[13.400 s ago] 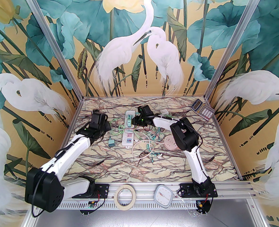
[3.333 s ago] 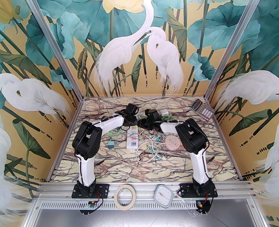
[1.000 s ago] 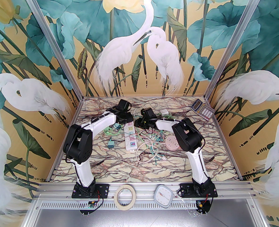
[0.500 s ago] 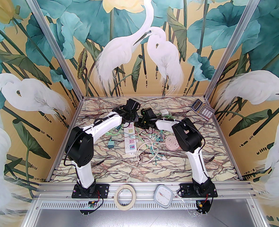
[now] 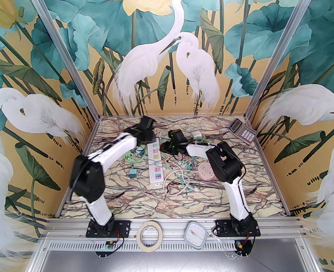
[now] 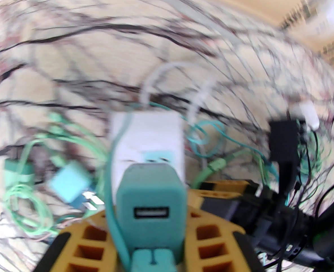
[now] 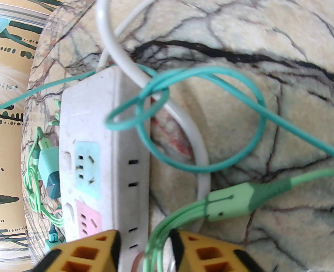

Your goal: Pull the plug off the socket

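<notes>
From above, the left tool (image 5: 146, 135) is a blur toward the back of the marble bench (image 5: 184, 205), left of centre, just beside the far end of the white power strip (image 5: 155, 160). What it carries cannot be made out from there. The left wrist view settles it: the yellow fingers (image 6: 90, 237) are clamped on a teal plug (image 6: 151, 205) whose USB port faces the camera. The strip's end lies right behind the plug, and a blue socket (image 6: 158, 156) shows bare just past the plug's top edge.

The overhead view puts the right tool (image 5: 165, 147) low against the strip's right side. The right wrist view shows that tool (image 7: 144, 245) with its fingers (image 7: 87, 254) standing apart. The strip's long edge and a bundle of green cords (image 7: 167, 231) sit in the gap, and nothing looks squeezed. This view also shows the blue socket's holes unfilled and a pink socket (image 7: 89, 222) below it. A white cable (image 7: 144, 78) and a looped teal cord (image 7: 212, 163) cross the strip's corner.

A paler spare plug (image 5: 140, 151) lies on the bench left of the strip, and both wrist views show it too. The overhead view adds a round pink socket (image 5: 206, 171) near the right arm and a calculator (image 5: 242, 131) in the far right corner.
</notes>
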{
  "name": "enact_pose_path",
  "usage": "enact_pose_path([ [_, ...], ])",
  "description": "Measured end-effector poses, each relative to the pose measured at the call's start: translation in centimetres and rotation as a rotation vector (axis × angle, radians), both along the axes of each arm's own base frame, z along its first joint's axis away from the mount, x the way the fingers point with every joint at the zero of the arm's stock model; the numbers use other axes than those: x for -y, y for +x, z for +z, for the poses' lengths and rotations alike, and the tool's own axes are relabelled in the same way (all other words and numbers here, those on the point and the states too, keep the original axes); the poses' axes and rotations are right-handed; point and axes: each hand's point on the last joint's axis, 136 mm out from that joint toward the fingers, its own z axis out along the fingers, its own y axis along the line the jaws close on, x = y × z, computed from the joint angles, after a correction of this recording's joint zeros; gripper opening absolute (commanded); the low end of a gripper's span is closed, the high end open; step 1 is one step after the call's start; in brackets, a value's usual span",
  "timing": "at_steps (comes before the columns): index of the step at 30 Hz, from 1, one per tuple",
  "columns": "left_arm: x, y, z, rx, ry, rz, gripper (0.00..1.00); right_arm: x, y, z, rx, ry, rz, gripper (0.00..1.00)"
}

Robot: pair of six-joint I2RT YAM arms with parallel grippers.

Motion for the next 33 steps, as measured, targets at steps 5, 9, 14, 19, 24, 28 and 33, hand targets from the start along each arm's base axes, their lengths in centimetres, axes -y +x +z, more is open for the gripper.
enact_pose_path([
  [5, -1.2, -0.6, 0.0, -0.001, -0.015, 0.016, 0.11, 2.4, -1.4, 0.4, 0.057, -0.068, -0.017, 0.64],
  [9, -2.5, -0.4, -0.5, -0.021, -0.041, 0.031, 0.11, 4.6, -2.3, 3.4, 0.147, -0.115, -0.05, 0.74],
  [14, -6.4, 1.2, -0.8, -0.023, -0.08, 0.112, 0.13, 7.5, -3.0, 10.6, 0.324, -0.122, -0.131, 0.89],
  [19, -7.6, 4.4, -3.0, -0.052, -0.119, 0.145, 0.13, 11.5, -4.6, 14.6, 0.439, -0.161, -0.243, 0.95],
  [24, -8.2, 6.6, -6.6, -0.116, -0.171, 0.165, 0.16, 15.7, -7.1, 14.4, 0.456, -0.246, -0.331, 1.0],
  [28, -9.3, 7.4, -8.7, -0.161, -0.221, 0.188, 0.24, 18.4, -8.8, 15.5, 0.488, -0.281, -0.398, 0.99],
  [33, -9.5, 7.4, -8.8, -0.175, -0.278, 0.191, 0.63, 20.6, -9.8, 17.2, 0.531, -0.294, -0.467, 0.99],
])
